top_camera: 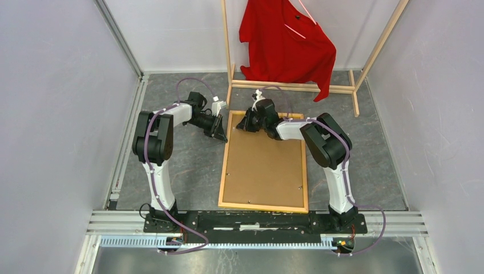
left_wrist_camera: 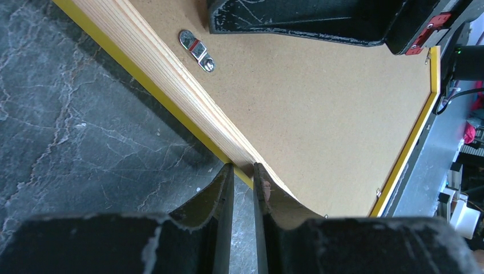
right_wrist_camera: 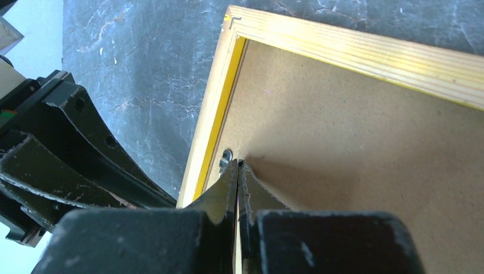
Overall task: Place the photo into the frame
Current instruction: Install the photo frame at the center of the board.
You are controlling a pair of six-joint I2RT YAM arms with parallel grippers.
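The frame [top_camera: 224,171] lies face down on the grey table, light wood back up and yellow edge showing [left_wrist_camera: 142,63]. A brown backing board [top_camera: 263,165] fills it. The photo is hidden. My left gripper [left_wrist_camera: 242,168] is shut on the frame's left rail near the far left corner [top_camera: 220,130]. My right gripper [right_wrist_camera: 238,164] is shut with nothing in it. Its tips rest on the backing board beside a small metal turn clip [right_wrist_camera: 225,157], just inside that same corner [top_camera: 242,124]. Another clip [left_wrist_camera: 197,50] lies flat on the board.
A wooden clothes rack with a red shirt [top_camera: 288,43] stands at the back, its base bar [top_camera: 291,87] just beyond the frame's far edge. Grey walls close in both sides. A metal rail [top_camera: 257,220] runs along the near edge by the arm bases.
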